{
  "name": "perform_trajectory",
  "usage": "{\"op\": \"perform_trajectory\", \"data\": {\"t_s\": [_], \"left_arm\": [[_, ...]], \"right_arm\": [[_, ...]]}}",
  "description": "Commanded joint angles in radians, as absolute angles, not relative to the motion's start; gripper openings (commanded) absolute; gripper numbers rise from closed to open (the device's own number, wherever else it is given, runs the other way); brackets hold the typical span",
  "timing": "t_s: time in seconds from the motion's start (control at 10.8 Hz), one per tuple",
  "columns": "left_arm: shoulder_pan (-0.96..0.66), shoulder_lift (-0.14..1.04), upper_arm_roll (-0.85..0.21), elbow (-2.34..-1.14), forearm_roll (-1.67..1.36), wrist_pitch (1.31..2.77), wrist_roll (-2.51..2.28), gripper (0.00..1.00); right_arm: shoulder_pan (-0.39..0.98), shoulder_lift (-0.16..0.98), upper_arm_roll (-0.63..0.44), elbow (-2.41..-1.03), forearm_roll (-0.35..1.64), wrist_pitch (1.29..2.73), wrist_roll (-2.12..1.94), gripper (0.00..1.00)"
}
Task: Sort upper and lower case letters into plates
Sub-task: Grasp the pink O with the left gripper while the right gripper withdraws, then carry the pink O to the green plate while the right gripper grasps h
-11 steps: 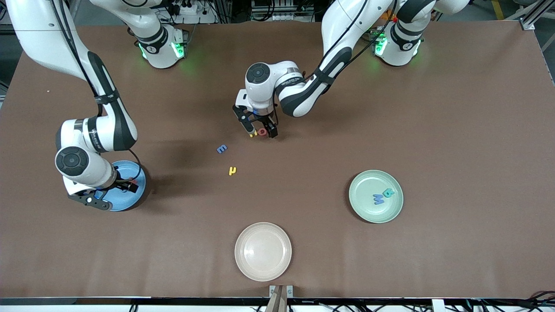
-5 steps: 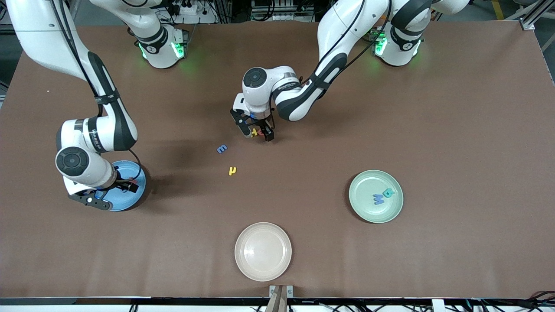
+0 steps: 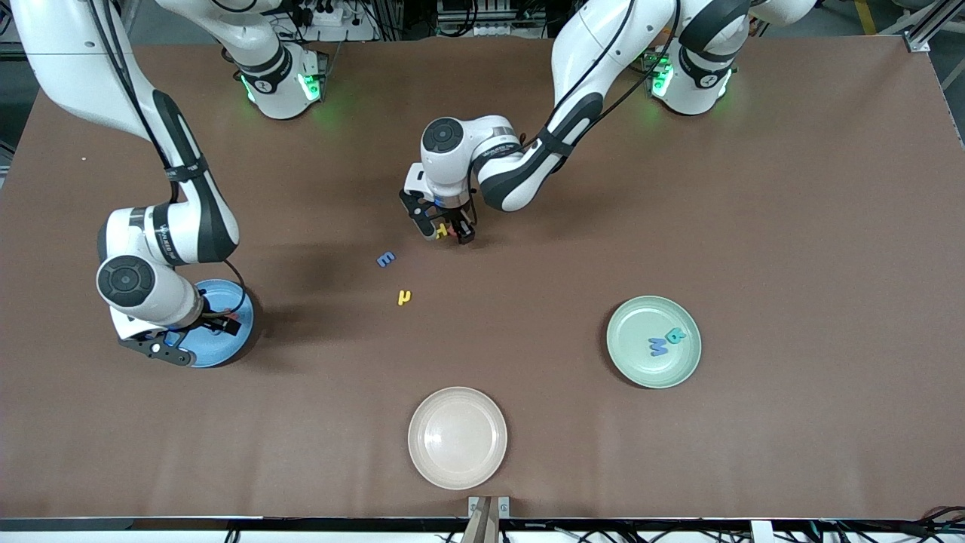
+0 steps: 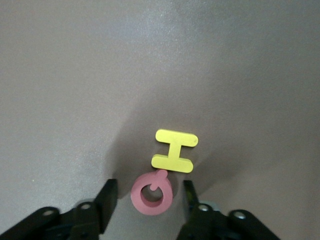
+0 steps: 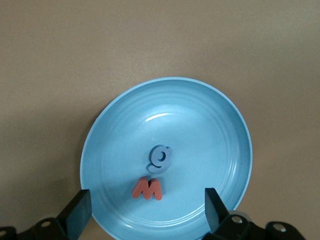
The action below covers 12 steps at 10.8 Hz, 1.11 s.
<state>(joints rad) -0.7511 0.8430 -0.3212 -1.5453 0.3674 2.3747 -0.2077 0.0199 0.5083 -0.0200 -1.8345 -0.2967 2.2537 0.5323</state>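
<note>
Down low, red letter (image 4: pixel 151 194) sits between left gripper (image 4: pixel 150 200) fingers, untouched.

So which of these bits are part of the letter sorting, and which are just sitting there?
Part of the job:
- blue plate with blue g and red m
- green plate with two letters
- red letter between the left hand fingers
- yellow H
- blue E
- small yellow letter

Just lying about:
- beige plate

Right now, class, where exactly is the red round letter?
The red round letter lies on the brown table between the left pincer's fingers, touching the yellow H, farther from the front camera than the blue E.
</note>
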Motion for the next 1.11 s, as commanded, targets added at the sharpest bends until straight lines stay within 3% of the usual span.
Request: {"op": "perform_trajectory", "data": {"t_s": [0.0,0.09,0.46,0.74,1.02], "left_arm": [[-0.761,0.854,-0.308,-1.526,0.396,2.381,-0.199,0.31],[-0.756,0.845,-0.310,-1.525,0.390,2.381,-0.215,0.00],[-0.623,0.748,-0.321,-1.528,0.349,2.334,-0.236,0.00],[-0.470,0.654,-0.321,-1.529,0.263,2.254,-0.236,0.00],[-0.258,0.612,-0.321,-1.537,0.244,2.157,-0.235,0.00]], "right_arm": [[0.017,0.512,-0.015,-1.827,-0.314,2.247,0.538,1.00],[0.017,0.512,-0.015,-1.827,-0.314,2.247,0.540,1.00],[0.037,0.514,-0.012,-1.827,-0.296,2.246,0.555,1.00],[0.155,0.517,-0.011,-1.824,-0.189,2.255,0.565,1.00],[0.308,0.596,0.025,-1.754,-0.132,2.258,0.551,1.00]]}}
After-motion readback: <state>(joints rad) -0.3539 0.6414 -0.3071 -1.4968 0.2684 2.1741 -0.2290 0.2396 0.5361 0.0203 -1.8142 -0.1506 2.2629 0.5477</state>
